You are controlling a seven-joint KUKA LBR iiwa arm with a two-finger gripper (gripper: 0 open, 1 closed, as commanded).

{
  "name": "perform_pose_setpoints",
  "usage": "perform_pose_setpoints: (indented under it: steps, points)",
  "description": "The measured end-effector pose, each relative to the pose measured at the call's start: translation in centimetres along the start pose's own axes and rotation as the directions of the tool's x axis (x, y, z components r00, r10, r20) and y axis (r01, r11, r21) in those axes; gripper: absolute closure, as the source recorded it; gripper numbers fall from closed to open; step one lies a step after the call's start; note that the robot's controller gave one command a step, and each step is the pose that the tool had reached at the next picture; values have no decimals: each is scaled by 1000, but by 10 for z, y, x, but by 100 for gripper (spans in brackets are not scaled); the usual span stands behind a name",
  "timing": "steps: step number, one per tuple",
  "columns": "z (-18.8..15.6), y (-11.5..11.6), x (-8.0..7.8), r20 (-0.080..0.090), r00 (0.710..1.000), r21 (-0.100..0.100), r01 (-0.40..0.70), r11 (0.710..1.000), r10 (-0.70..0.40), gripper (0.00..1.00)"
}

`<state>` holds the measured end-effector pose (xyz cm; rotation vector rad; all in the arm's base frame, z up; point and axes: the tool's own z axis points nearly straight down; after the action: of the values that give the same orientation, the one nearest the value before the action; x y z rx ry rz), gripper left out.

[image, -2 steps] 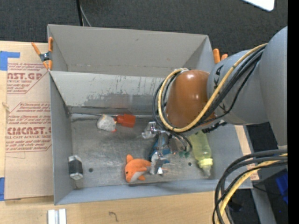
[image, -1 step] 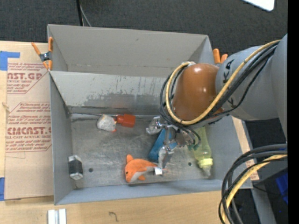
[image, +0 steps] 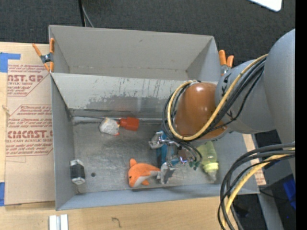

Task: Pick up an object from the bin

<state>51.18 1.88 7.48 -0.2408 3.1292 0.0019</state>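
Closest to the lens is the arm's grey link (image: 283,90) with its orange cover (image: 195,110) and looped cables (image: 249,176), coming in from the right over the bin (image: 129,47). Below the cover, the fingers (image: 165,172) point down to the bin floor near the front wall. They stand wide apart, one tip toward the back and one toward the front, with a blue thing between them.

An orange toy fish (image: 140,173) lies on the floor at the front middle of the bin, just left of the front finger. Its tail end is touching or nearly touching that tip, and its body lies outside the gap.

A pale yellow-green thing (image: 209,158) lies to the right, partly under the wrist. Further back, against the rear wall, a white crumpled lump (image: 109,126) lies beside a short orange piece (image: 129,124), well apart from the fish. A small dark block (image: 77,171) sits in the front left corner. The floor between the fish and these things is bare apart from the blue thing.
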Motion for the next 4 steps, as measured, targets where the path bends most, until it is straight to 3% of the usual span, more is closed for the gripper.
perform_pose_setpoints:
  steps: [1, 4]
  points:
    - [1, -36, -52, -3, 966, -6, -258, 966, 258, 100]
    - [-18, -35, -50, -8, 966, -2, -257, 966, 257, 100]
